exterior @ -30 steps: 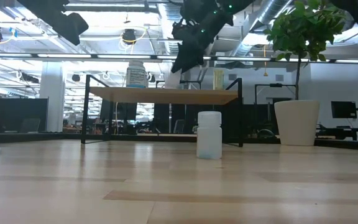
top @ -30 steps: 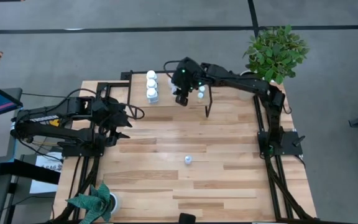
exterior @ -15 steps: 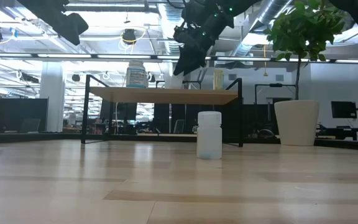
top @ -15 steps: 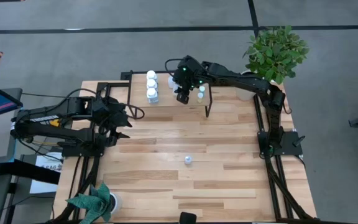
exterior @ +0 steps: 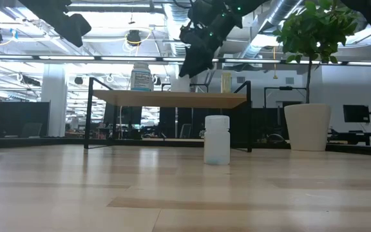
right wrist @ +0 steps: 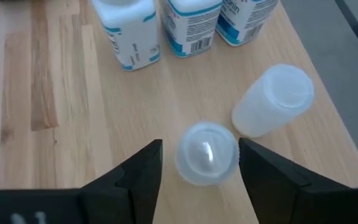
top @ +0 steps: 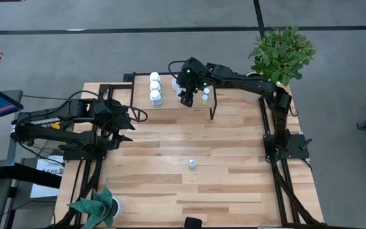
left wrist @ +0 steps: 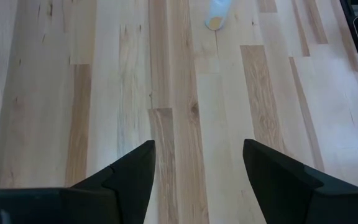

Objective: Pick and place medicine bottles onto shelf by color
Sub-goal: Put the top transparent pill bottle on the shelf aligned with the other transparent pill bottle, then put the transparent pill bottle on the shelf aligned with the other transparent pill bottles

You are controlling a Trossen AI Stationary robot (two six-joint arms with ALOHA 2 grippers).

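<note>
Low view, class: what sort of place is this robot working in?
Probably a large open-plan lab or industrial workspace: exposed ceiling ducts and strip lights run overhead, monitors stand on desks behind the wooden table, and a potted plant sits nearby.

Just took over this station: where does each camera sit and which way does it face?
High: overhead, straight down on table, both arms.
Low: table height, facing shelf and lone bottle; arms overhead.
Left wrist: over bare boards, left gripper open.
Right wrist: over shelf bottles, right gripper open.
Shared: high and low show the lone bottle.
</note>
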